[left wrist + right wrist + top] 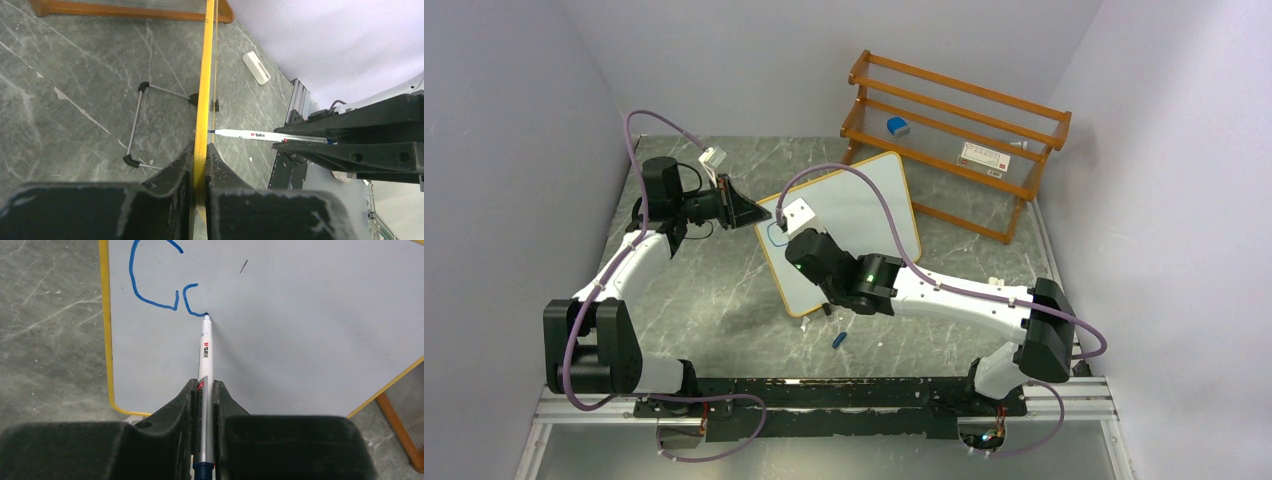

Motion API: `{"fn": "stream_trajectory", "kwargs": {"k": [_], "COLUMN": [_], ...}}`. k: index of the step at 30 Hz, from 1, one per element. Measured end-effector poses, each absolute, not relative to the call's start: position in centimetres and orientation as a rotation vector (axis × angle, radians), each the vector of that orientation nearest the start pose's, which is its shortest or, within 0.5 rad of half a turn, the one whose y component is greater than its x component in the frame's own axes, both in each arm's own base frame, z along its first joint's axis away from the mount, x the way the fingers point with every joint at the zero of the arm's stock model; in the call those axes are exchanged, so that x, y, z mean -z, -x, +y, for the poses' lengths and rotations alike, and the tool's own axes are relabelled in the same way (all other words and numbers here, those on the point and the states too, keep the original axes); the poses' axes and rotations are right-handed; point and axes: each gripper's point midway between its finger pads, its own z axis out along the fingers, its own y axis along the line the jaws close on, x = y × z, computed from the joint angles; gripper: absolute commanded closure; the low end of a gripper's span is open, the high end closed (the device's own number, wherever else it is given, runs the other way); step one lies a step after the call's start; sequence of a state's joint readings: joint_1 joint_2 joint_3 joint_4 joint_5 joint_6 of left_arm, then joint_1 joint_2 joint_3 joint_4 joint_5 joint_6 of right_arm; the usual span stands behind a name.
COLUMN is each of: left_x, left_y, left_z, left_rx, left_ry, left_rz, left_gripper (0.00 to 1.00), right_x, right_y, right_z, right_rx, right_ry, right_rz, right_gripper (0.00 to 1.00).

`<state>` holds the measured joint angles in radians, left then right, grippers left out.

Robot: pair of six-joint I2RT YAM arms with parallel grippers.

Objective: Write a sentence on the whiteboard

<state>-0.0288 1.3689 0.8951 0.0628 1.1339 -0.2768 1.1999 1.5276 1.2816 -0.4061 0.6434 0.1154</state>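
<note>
My right hand [205, 386] is closed narrow on the marker [205, 352], with the barrel clamped between both fingers. The marker's long axis runs straight out from my hand to the whiteboard [300, 340], and its tip touches the face. The tip sits at the foot of an unfinished second letter, just beside a large blue C. That is all of the sentence [150, 290] on the board so far. Both strokes lie near the whiteboard's left frame edge, as my right wrist camera sees it. Bare face extends rightward from the tip. I judge the coming strokes must travel that way, with the marker held square to the face.

My left hand [200, 150] is shut on the whiteboard's yellow frame, one finger on each side, and the board shows edge-on in that view. My right arm is the nearer to the writing face; my left only steadies the edge. The whiteboard stands propped on wire feet [135, 125] behind it. In my judgement the task is at an early stage.
</note>
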Motion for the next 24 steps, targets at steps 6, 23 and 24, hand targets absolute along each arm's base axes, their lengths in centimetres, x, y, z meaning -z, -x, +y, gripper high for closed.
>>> {"fn": "stream_trajectory", "kwargs": {"k": [6, 23, 24], "left_x": [-22.2, -22.2, -22.2], "left_y": [-31.8, -31.8, -31.8], "left_z": [-17.3, -17.3, -17.3], "left_rx": [1.309, 1.308, 1.308], "left_ry": [-0.521, -0.522, -0.522], "left_rz": [1.873, 1.873, 1.873], "left_gripper": [0.95, 0.95, 0.95], "right_x": [-21.6, -22.2, -22.2], "right_y": [-24.7, -25.0, -25.0], "right_z": [34.4, 34.9, 34.9], "right_rx": [-0.086, -0.111, -0.11], "right_ry": [0.74, 0.724, 0.726], "right_rz": [1.917, 1.893, 1.893], "right_gripper": [1.0, 1.0, 1.0]}}
